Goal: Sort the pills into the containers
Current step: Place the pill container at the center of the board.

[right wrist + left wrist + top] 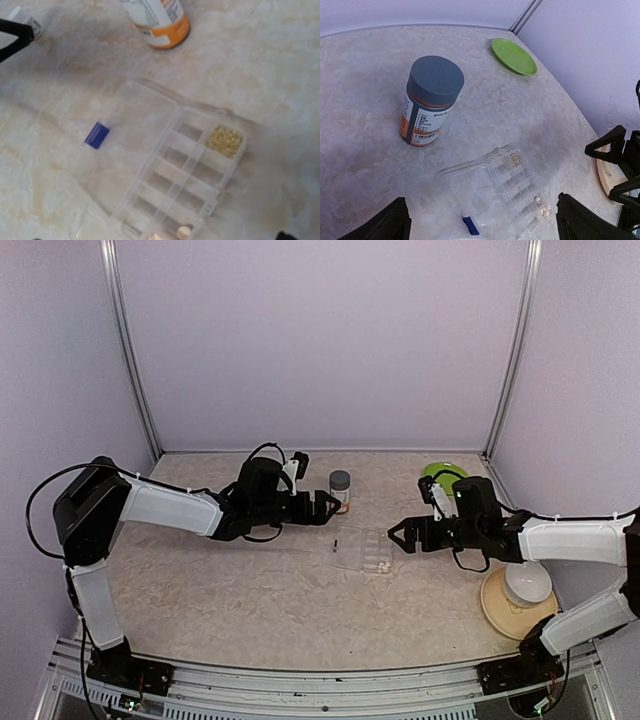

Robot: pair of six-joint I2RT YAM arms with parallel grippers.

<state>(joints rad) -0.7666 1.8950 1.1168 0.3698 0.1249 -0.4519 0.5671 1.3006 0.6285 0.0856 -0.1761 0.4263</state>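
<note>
The clear pill box (362, 550) lies open at the table's middle, between my two grippers. Its lid (135, 112) lies flat, with a dark blue clasp (96, 135) on its edge. One corner compartment holds tiny yellow pills (224, 141), also seen in the left wrist view (515, 159). The opposite end holds a few round pale pills (540, 210). I see no loose dark blue pills. My left gripper (325, 505) is open and empty, up and left of the box, next to a pill bottle. My right gripper (398, 535) is open and empty, just right of the box.
A pill bottle (340, 490) with a grey cap and orange label stands upright behind the box. A green plate (440, 476) lies at the back right. A white bowl (527, 585) sits on a tan plate (495, 605) at the right.
</note>
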